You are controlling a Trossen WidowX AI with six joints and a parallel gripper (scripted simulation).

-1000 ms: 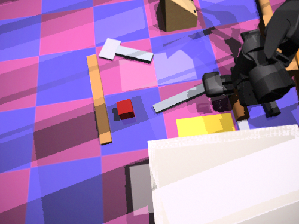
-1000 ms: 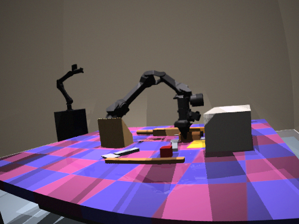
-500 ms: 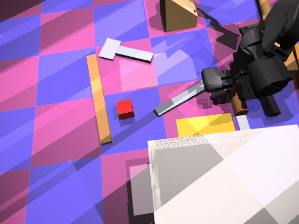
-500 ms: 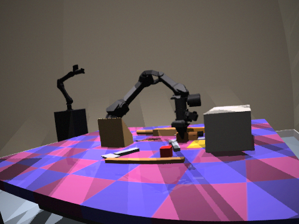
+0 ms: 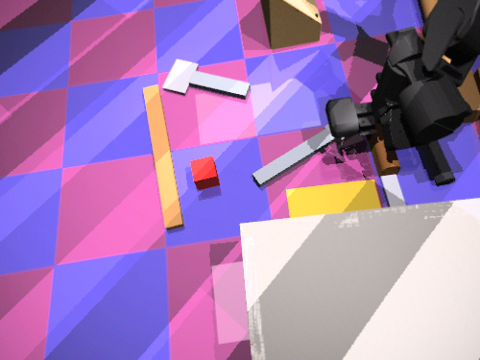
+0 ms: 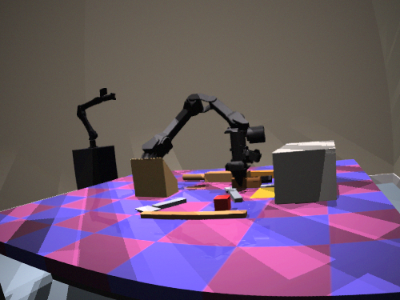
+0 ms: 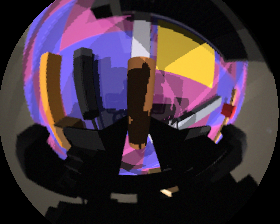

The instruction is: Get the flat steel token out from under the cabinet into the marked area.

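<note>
The gripper is low above the table, and its fingers are clenched on the brown handle of a tool; the pale flat blade of this tool points to the cabinet, and in the top view its far end is hidden by the cabinet, so I cannot tell how far it goes under; the yellow marked area lies just beside the blade, in front of the cabinet, and the cabinet top covers a part of it in the top view; the steel token is not visible in any of the views, so its exact place I cannot tell; a grey bar lies near the yellow area, slanting; the red cube sits between this bar and a long orange strip, apart from both; near one end of the strip lies a grey tool with a wide pale head; a tan wedge-shaped block stands farther away, well apart from the cabinet.
</note>
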